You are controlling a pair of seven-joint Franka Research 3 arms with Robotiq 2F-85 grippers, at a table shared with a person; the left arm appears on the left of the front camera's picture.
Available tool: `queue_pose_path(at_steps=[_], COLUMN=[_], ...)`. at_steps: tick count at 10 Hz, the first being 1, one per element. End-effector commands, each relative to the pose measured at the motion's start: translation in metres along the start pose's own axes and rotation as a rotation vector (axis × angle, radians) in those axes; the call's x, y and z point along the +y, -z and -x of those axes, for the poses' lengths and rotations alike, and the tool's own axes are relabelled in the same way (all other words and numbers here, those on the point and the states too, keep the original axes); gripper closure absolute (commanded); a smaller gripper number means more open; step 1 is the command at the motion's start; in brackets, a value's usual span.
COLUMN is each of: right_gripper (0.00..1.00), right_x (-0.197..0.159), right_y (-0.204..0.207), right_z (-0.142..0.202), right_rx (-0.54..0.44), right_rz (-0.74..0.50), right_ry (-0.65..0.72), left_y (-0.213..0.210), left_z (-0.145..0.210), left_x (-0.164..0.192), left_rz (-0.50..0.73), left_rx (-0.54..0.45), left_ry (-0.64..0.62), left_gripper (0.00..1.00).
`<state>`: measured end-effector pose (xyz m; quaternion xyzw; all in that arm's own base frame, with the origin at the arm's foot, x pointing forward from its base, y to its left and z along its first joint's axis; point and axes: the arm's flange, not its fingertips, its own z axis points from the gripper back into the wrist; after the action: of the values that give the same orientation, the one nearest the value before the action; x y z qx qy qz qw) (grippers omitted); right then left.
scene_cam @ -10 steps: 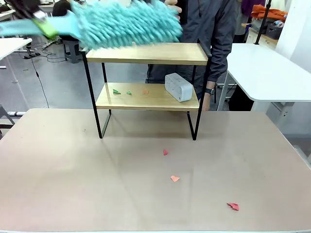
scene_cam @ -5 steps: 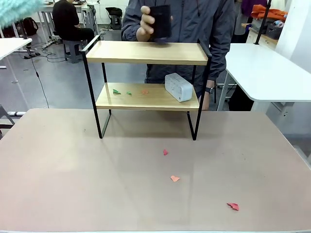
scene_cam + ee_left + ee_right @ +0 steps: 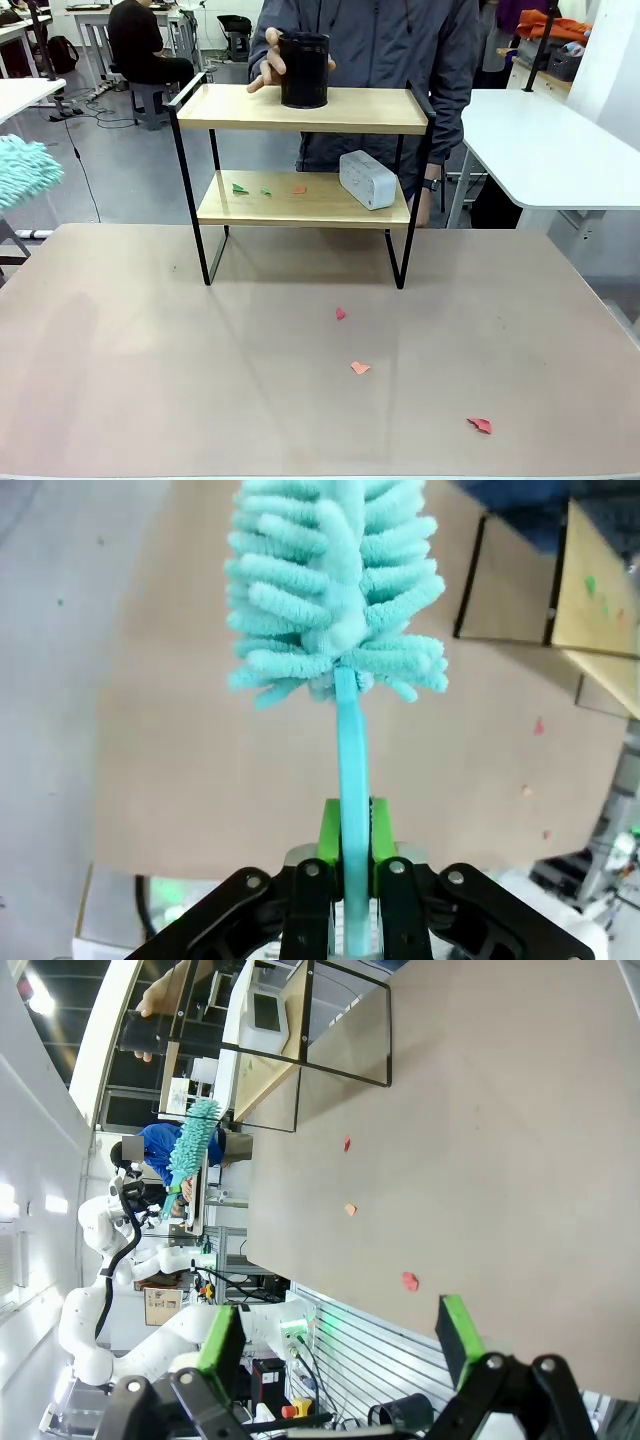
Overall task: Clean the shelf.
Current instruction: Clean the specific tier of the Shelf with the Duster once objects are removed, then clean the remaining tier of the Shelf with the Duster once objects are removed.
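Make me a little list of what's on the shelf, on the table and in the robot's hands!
shelf top board: black cup, a person's hand holding it
shelf lower board: grey box, tiny green and orange scraps
table: three reddish scraps
left gripper: shut on turquoise duster
right gripper: open, empty

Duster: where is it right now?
The teal duster sits at the front view's left edge, well left of the shelf. Its handle is clamped in the left end effector.
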<state>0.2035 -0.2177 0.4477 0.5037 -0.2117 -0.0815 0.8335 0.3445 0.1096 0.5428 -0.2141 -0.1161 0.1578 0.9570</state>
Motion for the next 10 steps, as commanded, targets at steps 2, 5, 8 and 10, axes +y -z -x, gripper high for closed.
queue_pose_path(at_steps=[2,5,8,10], right_gripper=[0.00,0.00,0.00,0.00], right_x=[0.0009,0.0009,0.0009,0.0009], right_y=[-0.0005,-0.0005,-0.0005,-0.0005], right_z=[-0.0014,-0.0014,-0.0014,-0.0014], right_rx=[-0.012,-0.012,-0.012,-0.012], right_rz=[-0.015,-0.015,-0.015,-0.015], right_ry=[-0.028,-0.028,-0.028,-0.028], left_y=[-0.0211,-0.0211,-0.0211,-0.0211], left_z=[-0.0034,-0.0034,-0.0034,-0.0034], left_x=[0.0159,0.0159,0.0159,0.0159], left_rz=[0.001,0.001,0.001,0.001], left_rx=[-0.053,-0.053,-0.053,-0.053], left_ry=[-0.019,-0.019,-0.019,-0.019], left_gripper=[1.00,1.00,1.00,1.00])
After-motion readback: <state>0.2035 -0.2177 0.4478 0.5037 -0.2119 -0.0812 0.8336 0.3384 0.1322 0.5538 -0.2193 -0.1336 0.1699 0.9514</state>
